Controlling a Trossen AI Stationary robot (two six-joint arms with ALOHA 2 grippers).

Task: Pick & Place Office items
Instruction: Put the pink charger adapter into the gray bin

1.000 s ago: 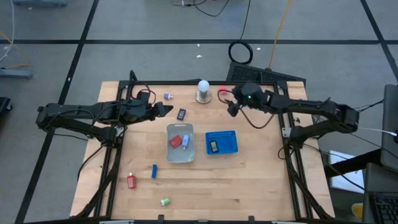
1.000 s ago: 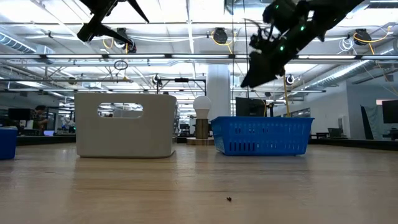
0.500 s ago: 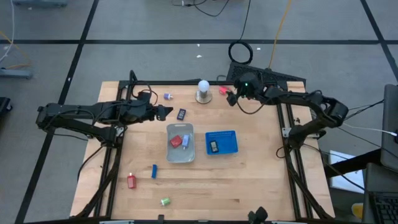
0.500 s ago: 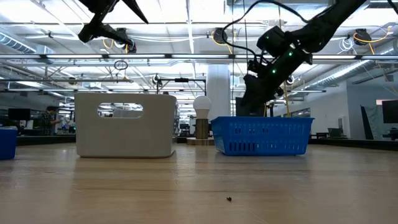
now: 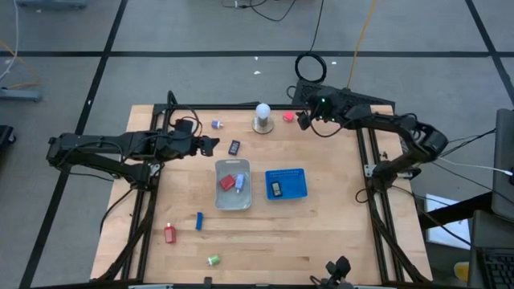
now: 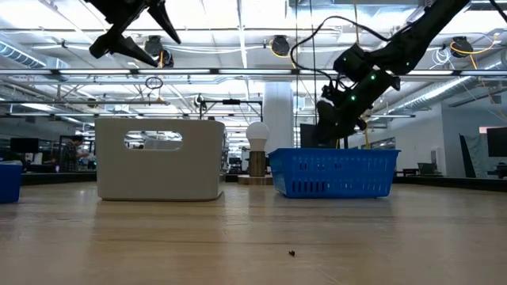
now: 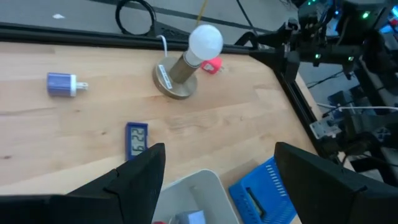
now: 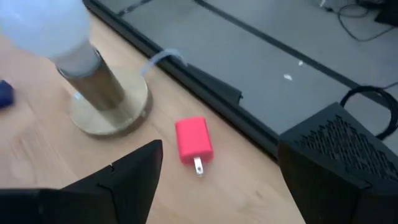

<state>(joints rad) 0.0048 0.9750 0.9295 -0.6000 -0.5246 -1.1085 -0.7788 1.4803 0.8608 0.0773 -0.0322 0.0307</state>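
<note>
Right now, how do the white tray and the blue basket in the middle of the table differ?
The white tray has solid walls; the blue basket has mesh walls. The tray holds a red item and a light blue item; the basket holds one dark item. Both sit side by side, open-topped.

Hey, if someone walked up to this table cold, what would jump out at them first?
Probably the white bulb on its round base at the table's far edge, with the right gripper hovering open just beside a small red plug. Then, mid-table, the white tray and blue basket side by side, while the left gripper waits open above a dark blue item.
</note>
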